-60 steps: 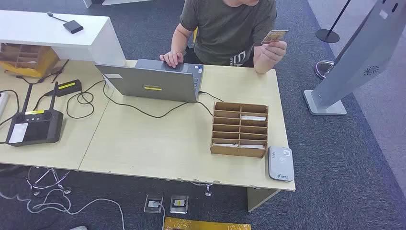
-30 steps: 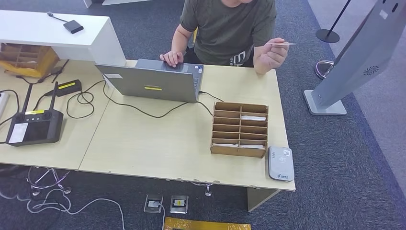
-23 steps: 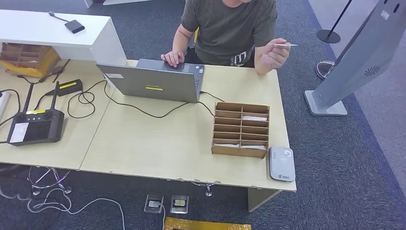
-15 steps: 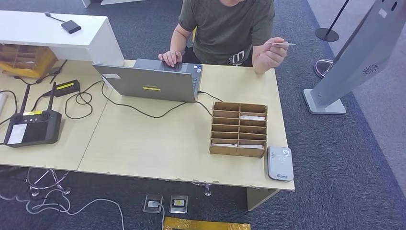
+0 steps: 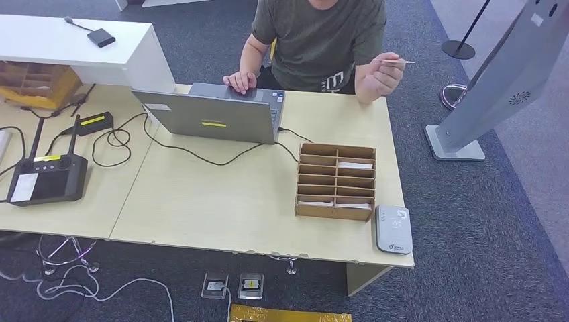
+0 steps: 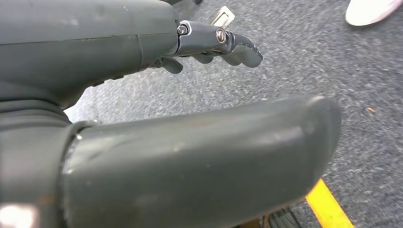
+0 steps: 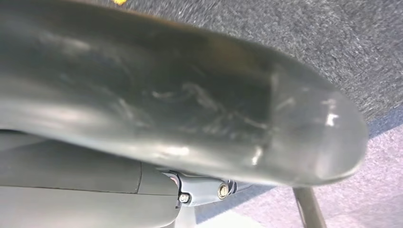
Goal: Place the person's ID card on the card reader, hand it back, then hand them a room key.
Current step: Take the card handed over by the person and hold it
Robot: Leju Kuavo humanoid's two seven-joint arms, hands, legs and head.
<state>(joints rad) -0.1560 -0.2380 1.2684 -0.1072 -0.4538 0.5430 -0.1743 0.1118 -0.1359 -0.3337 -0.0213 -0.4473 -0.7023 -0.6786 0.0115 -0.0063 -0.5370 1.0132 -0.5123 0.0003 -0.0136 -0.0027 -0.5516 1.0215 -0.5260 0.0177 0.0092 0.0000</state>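
Across the desk a person holds the ID card (image 5: pixel 394 62) up, flat and edge-on to me, above the desk's far right corner. The grey card reader (image 5: pixel 393 229) lies at the desk's near right corner. Beside it stands a wooden slotted rack (image 5: pixel 335 181) with white key cards (image 5: pixel 355 164) in some slots. My left hand (image 6: pixel 190 152) hangs over grey carpet, thumb and fingers (image 6: pixel 237 47) apart, holding nothing. My right hand (image 7: pixel 180 104) also hangs over carpet; its thumb covers most of the fingers, and nothing sits in it.
A grey laptop (image 5: pixel 215 114) stands open at the desk's far edge under the person's other hand, its cable trailing across the desk (image 5: pixel 215 201). A black controller (image 5: pixel 45 178) and a charger lie at the left. A grey kiosk (image 5: pixel 500 74) stands on the floor to the right.
The person has tipped the ID card from face-on to flat and edge-on, then held it still. The camera swayed slightly; nothing on the desk moved.
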